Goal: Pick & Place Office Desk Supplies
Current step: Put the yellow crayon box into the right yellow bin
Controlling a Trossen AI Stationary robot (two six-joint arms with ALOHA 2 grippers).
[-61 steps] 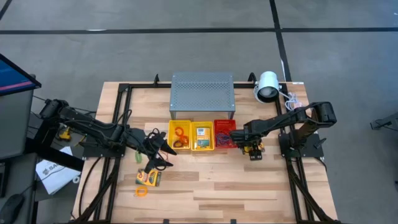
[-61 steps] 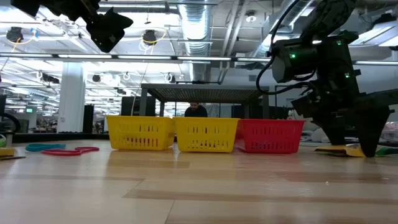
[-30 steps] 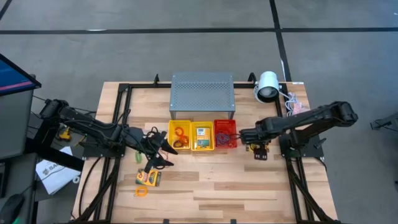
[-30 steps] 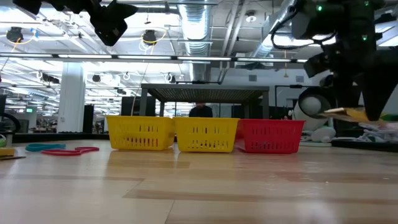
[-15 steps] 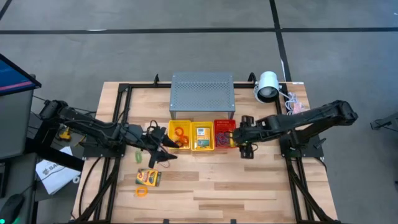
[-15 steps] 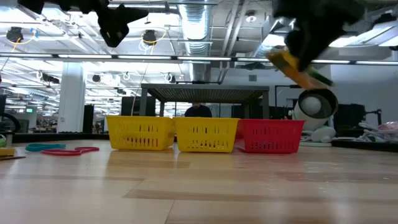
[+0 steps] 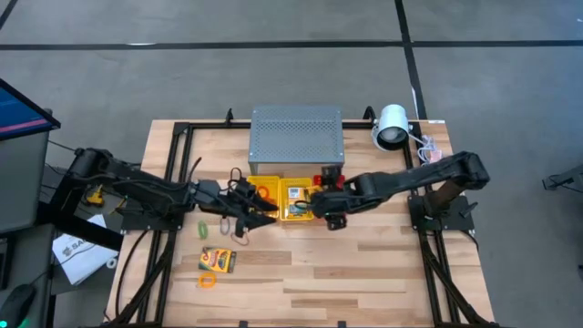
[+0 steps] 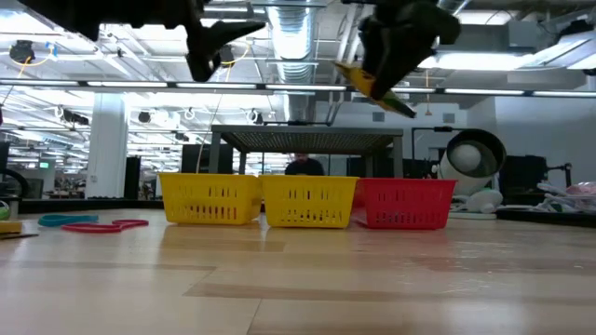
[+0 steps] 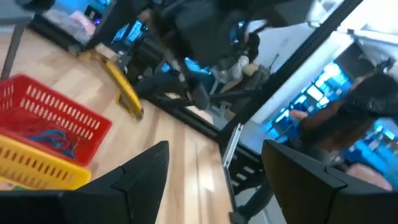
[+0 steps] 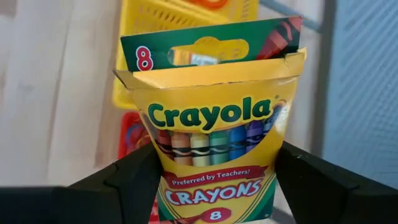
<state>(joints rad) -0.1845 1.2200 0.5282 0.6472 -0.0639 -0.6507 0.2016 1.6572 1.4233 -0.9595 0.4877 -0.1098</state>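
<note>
Crayon box (image 10: 211,137) clamped in right gripper (image 7: 330,211), held above middle yellow basket (image 7: 296,216); box bottom cut off in wrist view. Left gripper (image 9: 214,177) spread, empty, over left basket (image 7: 257,188), contents partly hidden.

A pale wooden bench (image 7: 364,273) with a black frame is carrying all the items. A grey perforated metal box (image 7: 296,137) is standing at its far middle; just in front, two yellow mesh baskets (image 8: 209,199) and a red mesh basket (image 8: 405,204) are sitting in a row. A yellow-and-green crayon box (image 7: 218,261) is lying near the left front, with an orange band loop (image 7: 207,280) just beside it and a green item (image 7: 203,230) farther back. A white round lamp-like object (image 7: 392,127) is resting at the far right.
</note>
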